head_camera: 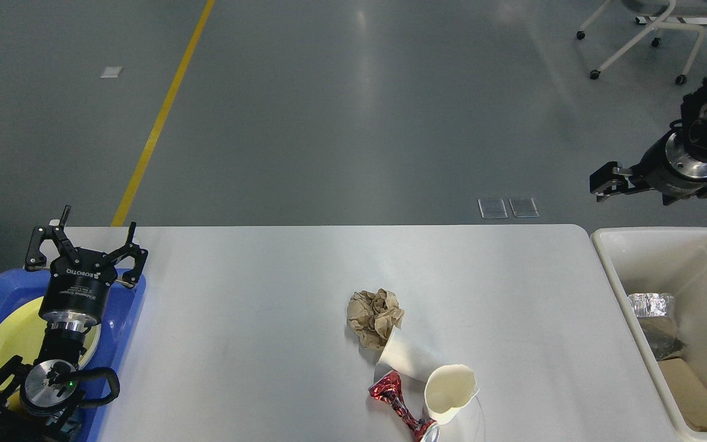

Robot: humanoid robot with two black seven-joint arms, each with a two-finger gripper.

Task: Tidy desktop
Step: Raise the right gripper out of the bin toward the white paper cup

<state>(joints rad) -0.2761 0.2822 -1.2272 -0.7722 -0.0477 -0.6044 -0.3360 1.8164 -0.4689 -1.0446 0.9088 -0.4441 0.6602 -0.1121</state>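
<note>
The white-grey desktop point(255, 307) holds a pile of rubbish near its front middle. The pile has a crumpled brown paper ball point(375, 316), a white paper cup lying on its side point(404, 357), a clear plastic cup point(448, 393) and a crushed red foil wrapper point(392, 395). My left gripper point(94, 236) is open and empty above the far edge of the blue tray point(127, 307). My right gripper point(602, 184) hangs high above the far left corner of the cream bin point(612, 261). It looks small and dark, and nothing shows in it.
A yellow plate point(7, 344) lies in the blue tray under my left arm. The cream bin, off the table's right end, holds crumpled foil point(651, 304) and a tan piece point(694, 393). A wheeled chair point(642, 37) stands on the floor far right.
</note>
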